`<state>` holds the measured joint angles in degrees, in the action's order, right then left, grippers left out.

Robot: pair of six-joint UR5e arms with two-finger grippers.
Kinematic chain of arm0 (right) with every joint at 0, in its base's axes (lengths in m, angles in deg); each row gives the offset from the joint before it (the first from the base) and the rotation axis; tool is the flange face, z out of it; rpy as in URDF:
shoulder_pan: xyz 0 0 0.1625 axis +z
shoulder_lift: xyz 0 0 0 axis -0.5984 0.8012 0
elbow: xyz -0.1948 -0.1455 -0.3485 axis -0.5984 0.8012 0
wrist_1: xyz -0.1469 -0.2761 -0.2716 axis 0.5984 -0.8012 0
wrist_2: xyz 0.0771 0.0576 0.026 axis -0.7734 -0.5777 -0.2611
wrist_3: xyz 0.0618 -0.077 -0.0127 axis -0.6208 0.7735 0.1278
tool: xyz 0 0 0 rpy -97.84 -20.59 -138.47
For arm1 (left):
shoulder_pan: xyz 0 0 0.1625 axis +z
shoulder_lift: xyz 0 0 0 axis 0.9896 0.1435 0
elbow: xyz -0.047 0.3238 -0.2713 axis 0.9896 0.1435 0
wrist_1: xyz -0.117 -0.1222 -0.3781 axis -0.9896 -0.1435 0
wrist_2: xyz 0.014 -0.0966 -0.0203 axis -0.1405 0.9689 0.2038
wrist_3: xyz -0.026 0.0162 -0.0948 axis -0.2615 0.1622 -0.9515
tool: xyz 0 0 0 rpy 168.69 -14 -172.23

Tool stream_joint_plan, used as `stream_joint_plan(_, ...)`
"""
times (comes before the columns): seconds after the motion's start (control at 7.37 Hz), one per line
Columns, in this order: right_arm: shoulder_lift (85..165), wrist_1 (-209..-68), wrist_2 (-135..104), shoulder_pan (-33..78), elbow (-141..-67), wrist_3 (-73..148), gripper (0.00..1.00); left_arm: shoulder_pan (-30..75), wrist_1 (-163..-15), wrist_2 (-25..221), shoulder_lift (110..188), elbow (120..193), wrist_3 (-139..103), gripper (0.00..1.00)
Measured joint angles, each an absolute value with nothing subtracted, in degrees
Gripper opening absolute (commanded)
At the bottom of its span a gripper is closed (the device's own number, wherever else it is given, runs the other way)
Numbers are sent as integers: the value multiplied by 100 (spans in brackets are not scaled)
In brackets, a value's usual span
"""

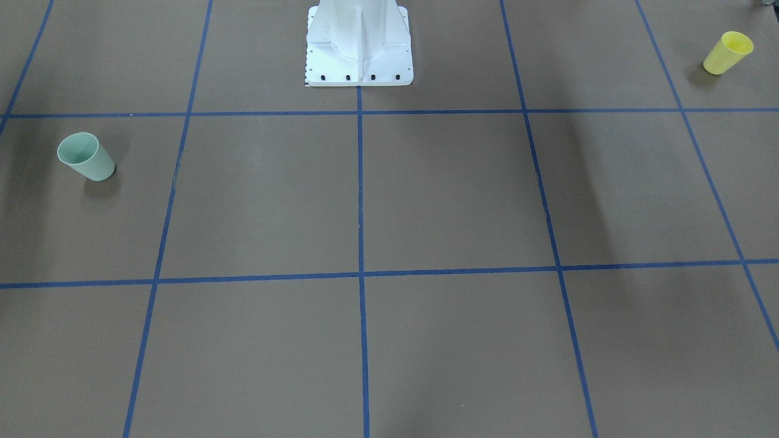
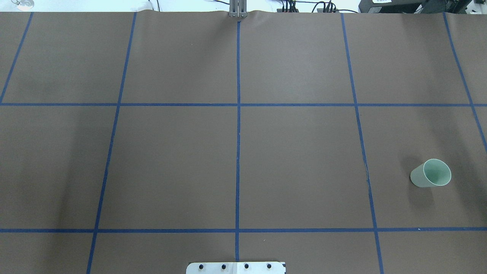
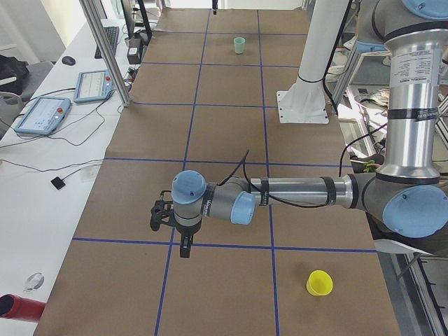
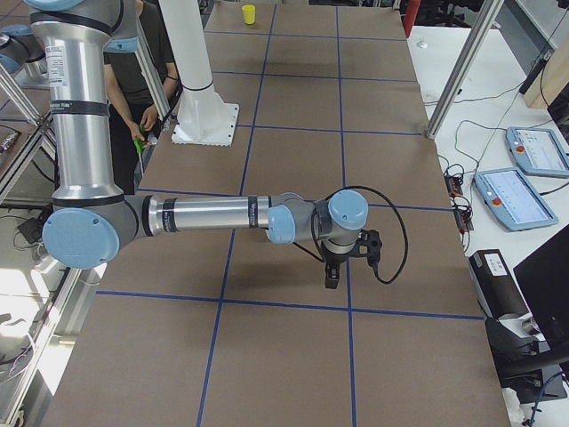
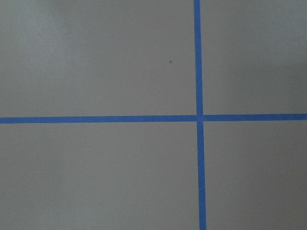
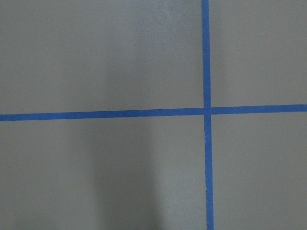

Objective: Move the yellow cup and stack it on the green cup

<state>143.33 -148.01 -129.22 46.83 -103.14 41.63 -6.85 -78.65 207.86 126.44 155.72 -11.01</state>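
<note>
The yellow cup [image 1: 727, 53] stands upright, mouth up, near the table's end on my left side, close to the robot's edge; it also shows in the exterior left view [image 3: 319, 283] and far off in the exterior right view [image 4: 248, 13]. The green cup [image 1: 85, 157] stands upright on my right side [image 2: 430, 173] [image 3: 239, 45]. My left gripper [image 3: 185, 246] hangs over a tape crossing, well away from the yellow cup. My right gripper [image 4: 332, 272] hangs over the table too. Both show only in side views, so I cannot tell whether they are open or shut. The wrist views show only bare table.
The white robot pedestal [image 1: 359, 48] stands at the middle of the robot's edge. Blue tape lines [image 2: 238, 125] grid the brown table. Control pendants [image 3: 42, 114] [image 4: 516, 197] lie on side benches. A person [image 4: 142, 80] stands behind the pedestal.
</note>
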Motion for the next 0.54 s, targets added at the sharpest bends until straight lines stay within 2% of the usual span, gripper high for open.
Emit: stream_joint_plan(0.54, 14424, -14680, -12939, 4683, -10294, 4151, 100, -692, -8209, 20789, 12464, 15584, -1386, 100)
